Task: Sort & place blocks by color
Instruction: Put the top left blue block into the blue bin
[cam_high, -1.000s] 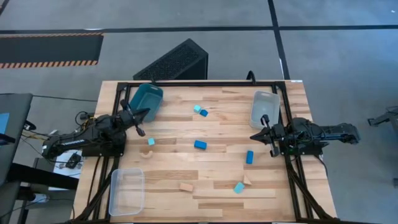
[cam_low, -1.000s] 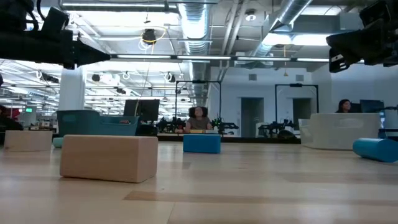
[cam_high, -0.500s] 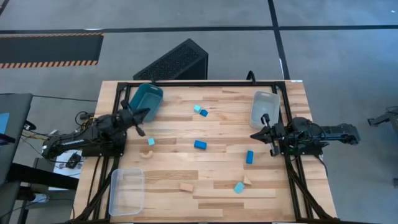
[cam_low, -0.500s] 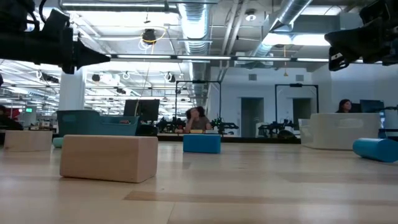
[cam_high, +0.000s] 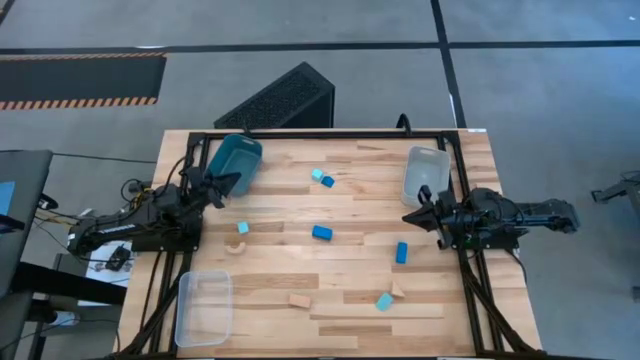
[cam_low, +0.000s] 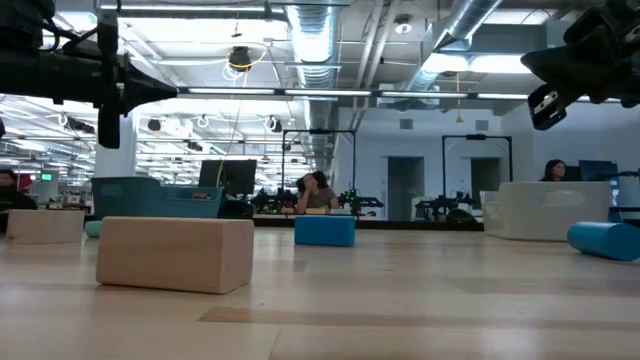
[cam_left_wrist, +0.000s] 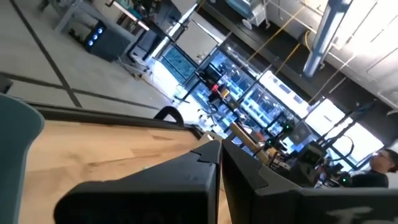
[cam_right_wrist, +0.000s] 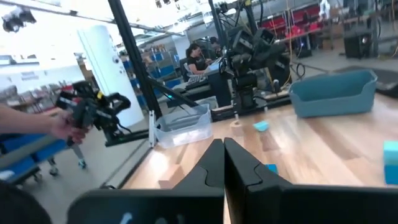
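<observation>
Left gripper poised at the table's left edge, just beside the teal bin, fingers pressed together in its wrist view with only a hairline seam between them, holding nothing. Right gripper mirrored at the right edge, just below the clear bin, fingers likewise together and empty.

Scattered across the wooden table, all well clear of both grippers:
- cyan cube touching a dark blue cube near the far middle;
- dark blue bar at centre, long axis left to right;
- second dark blue bar toward the right, long axis running near to far;
- small cyan block on the left, with the tan arch just nearer, opening facing far;
- tan bar near the front, lying crosswise, seen broadside and close in the low view;
- cyan block turned diagonally, tan wedge touching it.

Second clear bin at the front left corner.
</observation>
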